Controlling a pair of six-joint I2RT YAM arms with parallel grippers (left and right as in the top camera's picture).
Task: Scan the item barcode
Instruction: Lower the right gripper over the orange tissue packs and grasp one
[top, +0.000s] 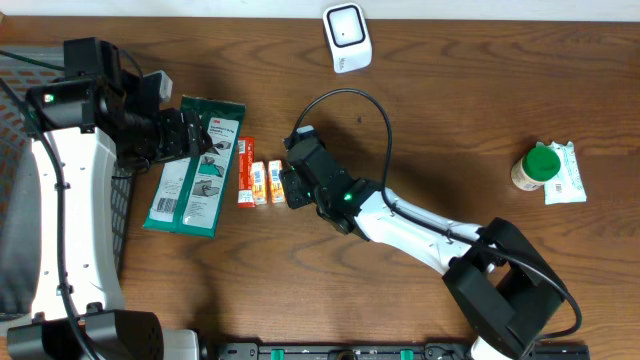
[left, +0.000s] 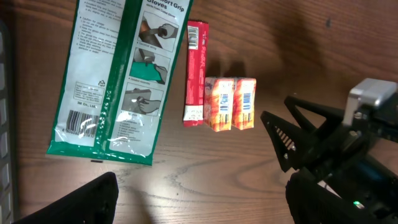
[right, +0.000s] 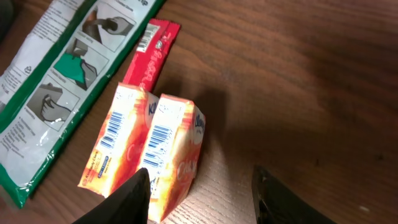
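Two small orange boxes (top: 260, 183) (top: 276, 183) lie side by side on the table, barcodes facing up. To their left are a thin red pack (top: 245, 171) and a green glove pack (top: 195, 165). The white scanner (top: 345, 37) stands at the far edge. My right gripper (right: 202, 196) is open over the right orange box (right: 174, 140). Its left finger (right: 134, 193) is at the box's near corner, and the other finger hovers well clear above bare wood. My left gripper (left: 199, 205) hangs wide open above the table, near the glove pack (left: 112, 74), holding nothing.
A green-capped bottle (top: 537, 167) and a white packet (top: 565, 172) sit at the far right. A dark wire basket (top: 15, 120) borders the table's left side. The right arm's cable (top: 370, 110) loops above the wood behind the gripper.
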